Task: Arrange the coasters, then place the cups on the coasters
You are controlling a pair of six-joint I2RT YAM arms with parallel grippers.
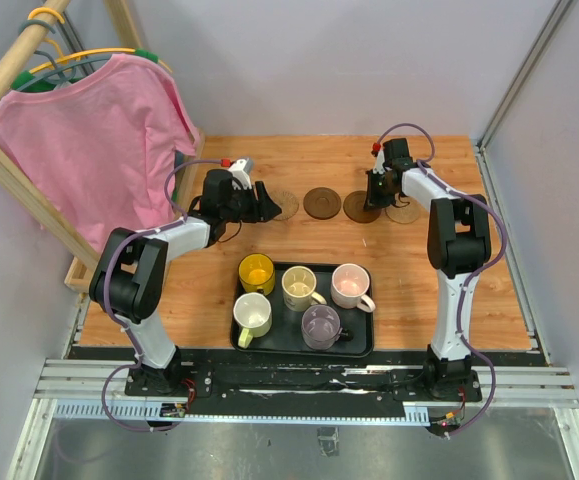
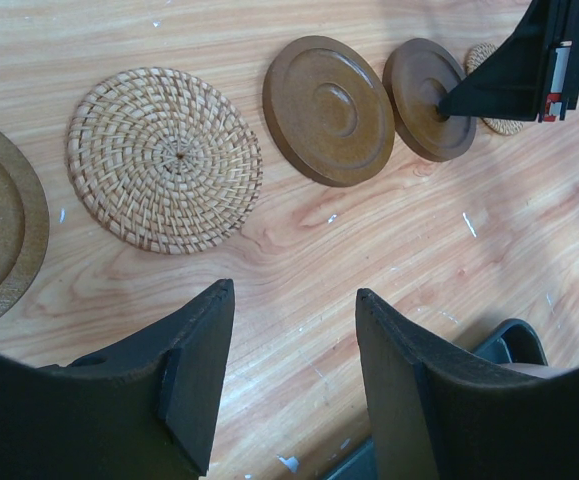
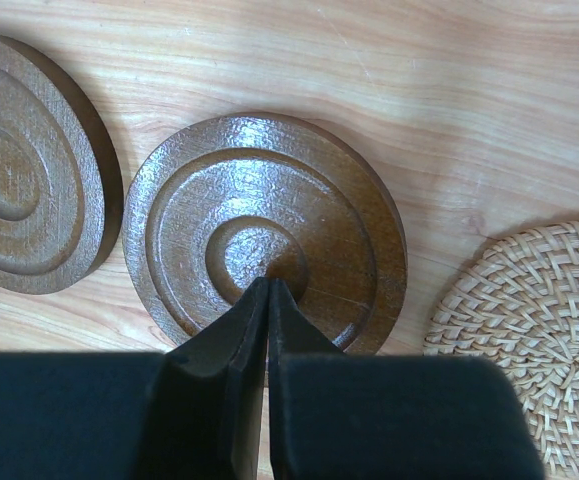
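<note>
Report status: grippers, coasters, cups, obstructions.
Left gripper open, empty, above table. Right gripper shut, tips on dark brown coaster, near centre. All five cups in tray. No obstruction seen.

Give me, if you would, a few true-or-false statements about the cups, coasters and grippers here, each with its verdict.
1. All five cups stand in the black tray. True.
2. The right gripper is open over a woven coaster. False: it is shut, with its tips on the centre of a dark brown coaster.
3. A woven coaster lies beside that dark brown coaster. True.
4. The left gripper holds a coaster. False: it is open and holds nothing.
5. The yellow cup sits on a coaster. False: it is in the tray.
</note>
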